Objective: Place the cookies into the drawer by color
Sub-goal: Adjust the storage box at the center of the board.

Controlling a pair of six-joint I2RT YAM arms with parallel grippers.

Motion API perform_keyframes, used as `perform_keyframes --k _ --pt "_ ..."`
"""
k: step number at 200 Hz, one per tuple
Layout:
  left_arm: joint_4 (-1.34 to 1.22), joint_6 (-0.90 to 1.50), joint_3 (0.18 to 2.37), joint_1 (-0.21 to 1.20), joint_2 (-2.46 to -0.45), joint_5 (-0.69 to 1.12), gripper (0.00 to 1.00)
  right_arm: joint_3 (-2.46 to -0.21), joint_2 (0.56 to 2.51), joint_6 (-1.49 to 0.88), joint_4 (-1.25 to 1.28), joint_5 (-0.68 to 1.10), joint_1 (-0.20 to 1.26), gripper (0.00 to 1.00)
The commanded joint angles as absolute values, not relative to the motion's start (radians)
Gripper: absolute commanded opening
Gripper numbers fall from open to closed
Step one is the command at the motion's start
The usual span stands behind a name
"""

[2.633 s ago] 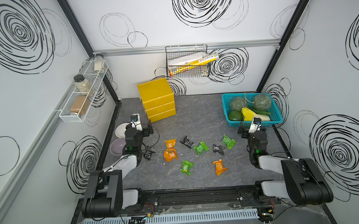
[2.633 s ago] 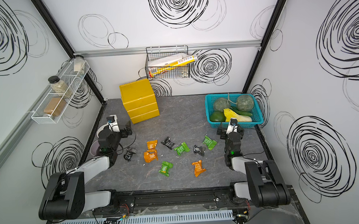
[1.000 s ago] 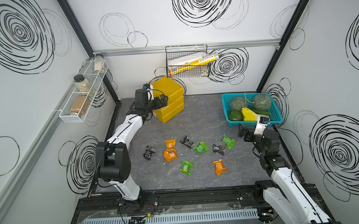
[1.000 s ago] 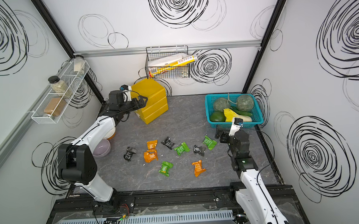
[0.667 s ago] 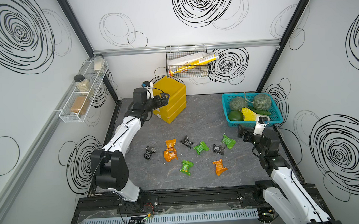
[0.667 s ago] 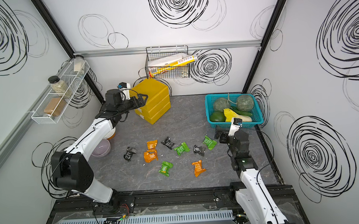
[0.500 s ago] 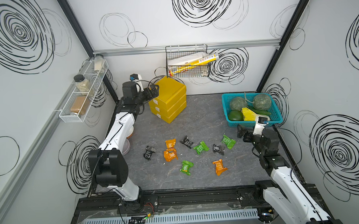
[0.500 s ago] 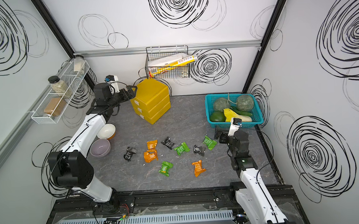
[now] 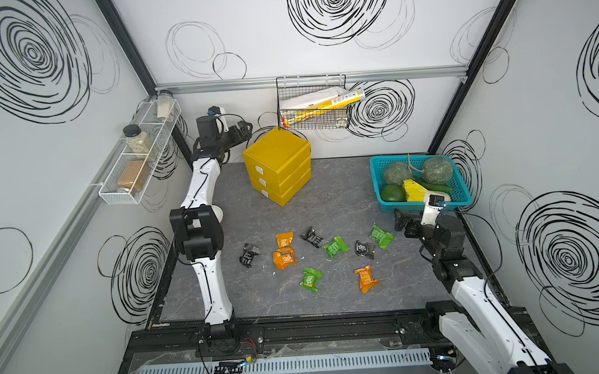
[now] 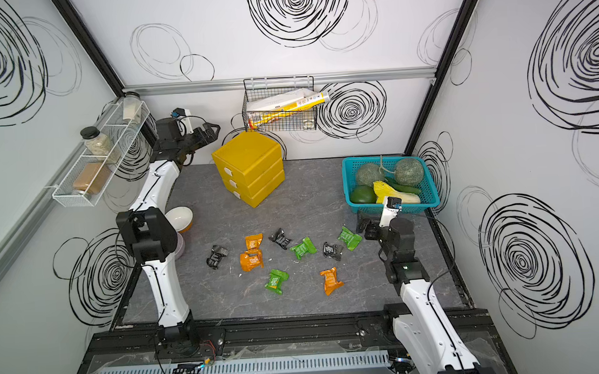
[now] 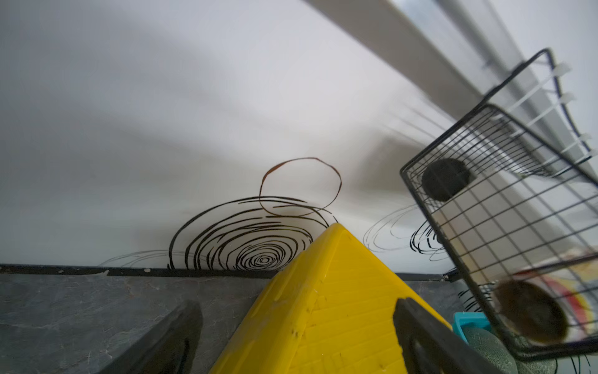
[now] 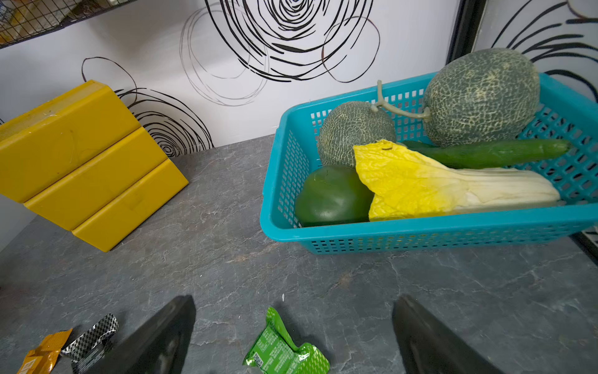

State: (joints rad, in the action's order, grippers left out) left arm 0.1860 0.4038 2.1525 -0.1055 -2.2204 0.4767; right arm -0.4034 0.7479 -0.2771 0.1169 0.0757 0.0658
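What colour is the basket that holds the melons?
The basket is teal, best seen in the right wrist view.

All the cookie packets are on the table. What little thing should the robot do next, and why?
Probably bring the open left gripper down to the top white tab of the yellow drawer chest and pull. All three drawers look shut, so the cookies on the table have nowhere to go yet.

Reaches up toward upper left of frame with left gripper (image 9: 241,131), jaws spread wide; holds right gripper (image 9: 404,221) low at right, jaws likewise apart.
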Motion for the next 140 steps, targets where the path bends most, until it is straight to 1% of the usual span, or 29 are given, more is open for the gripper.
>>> perform_keyframes --k 1,23,62,84,111,120,140 --pt "0.201 0.403 2.186 -0.095 -2.258 0.561 0.99 -0.438 0.758 -0.275 0.106 0.105 0.067 1.0" --pt "0.207 0.384 2.154 -0.088 -2.266 0.583 0.99 -0.439 0.773 -0.272 0.115 0.128 0.067 1.0" --pt "0.248 0.375 2.107 -0.076 -2.265 0.632 0.96 -0.446 0.832 -0.262 0.173 0.277 0.068 0.97" --pt "0.245 0.379 2.064 -0.068 -2.24 0.653 0.96 -0.502 0.901 -0.308 0.192 0.333 0.079 0.96" --pt "0.245 0.371 1.985 -0.039 -2.192 0.686 0.96 -0.603 1.01 -0.377 0.239 0.33 0.145 0.95" --pt "0.249 0.354 1.961 -0.026 -2.173 0.697 0.92 -0.641 1.052 -0.388 0.259 0.315 0.178 0.95" --pt "0.21 0.364 1.854 -0.003 -2.107 0.67 0.91 -0.729 1.17 -0.434 0.303 0.308 0.23 0.94"
